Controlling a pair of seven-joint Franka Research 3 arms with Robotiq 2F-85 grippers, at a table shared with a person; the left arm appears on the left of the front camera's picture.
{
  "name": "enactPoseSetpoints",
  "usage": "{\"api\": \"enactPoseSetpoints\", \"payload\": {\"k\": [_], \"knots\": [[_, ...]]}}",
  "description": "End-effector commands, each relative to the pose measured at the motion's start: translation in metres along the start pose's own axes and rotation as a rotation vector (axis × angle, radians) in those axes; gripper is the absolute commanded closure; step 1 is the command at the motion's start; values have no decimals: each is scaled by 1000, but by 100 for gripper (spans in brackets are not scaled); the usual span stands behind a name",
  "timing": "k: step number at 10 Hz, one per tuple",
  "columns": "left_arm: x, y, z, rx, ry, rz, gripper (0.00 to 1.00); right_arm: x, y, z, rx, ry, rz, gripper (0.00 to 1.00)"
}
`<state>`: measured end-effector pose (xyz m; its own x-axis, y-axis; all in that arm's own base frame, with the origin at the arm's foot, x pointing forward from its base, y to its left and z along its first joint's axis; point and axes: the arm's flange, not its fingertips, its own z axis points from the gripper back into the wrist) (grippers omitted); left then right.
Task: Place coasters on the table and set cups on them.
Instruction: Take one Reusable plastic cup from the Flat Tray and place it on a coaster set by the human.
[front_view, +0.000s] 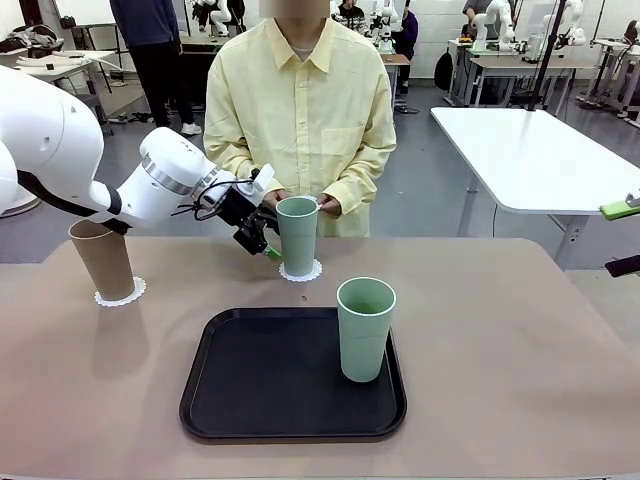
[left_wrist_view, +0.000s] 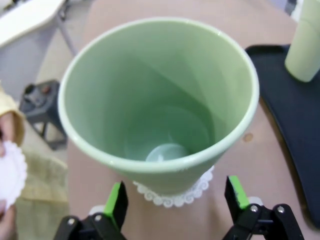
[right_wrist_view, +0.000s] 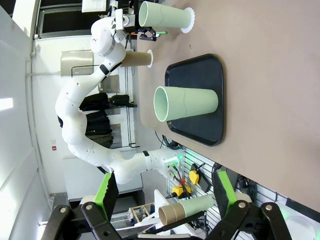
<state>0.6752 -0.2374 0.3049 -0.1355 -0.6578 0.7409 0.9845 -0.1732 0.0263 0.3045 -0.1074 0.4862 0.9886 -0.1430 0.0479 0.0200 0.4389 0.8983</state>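
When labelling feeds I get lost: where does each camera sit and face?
Front: fixed between the arms, facing across the table at the person; left hand beside a green cup.
Left wrist: looks down into that cup; own open fingers below.
Right wrist: rolled sideways, looks along the table at the tray; right hand open at bottom.
Shared: that cup, in all three.
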Motion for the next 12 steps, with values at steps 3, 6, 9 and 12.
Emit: {"api": "enactPoseSetpoints", "payload": {"k": [3,6,9,12], "knots": [[35,-24,36,128,201,32,0,3,1,-2,38,-13,19,0],[108,-76,109,273,512,157,0,3,1,-2,38,-13,19,0],[145,-145,160,309,576,320,0,3,1,-2,38,-13,19,0],[150,-212,191,365,567,469,0,3,1,-2,38,-13,19,0]]}}
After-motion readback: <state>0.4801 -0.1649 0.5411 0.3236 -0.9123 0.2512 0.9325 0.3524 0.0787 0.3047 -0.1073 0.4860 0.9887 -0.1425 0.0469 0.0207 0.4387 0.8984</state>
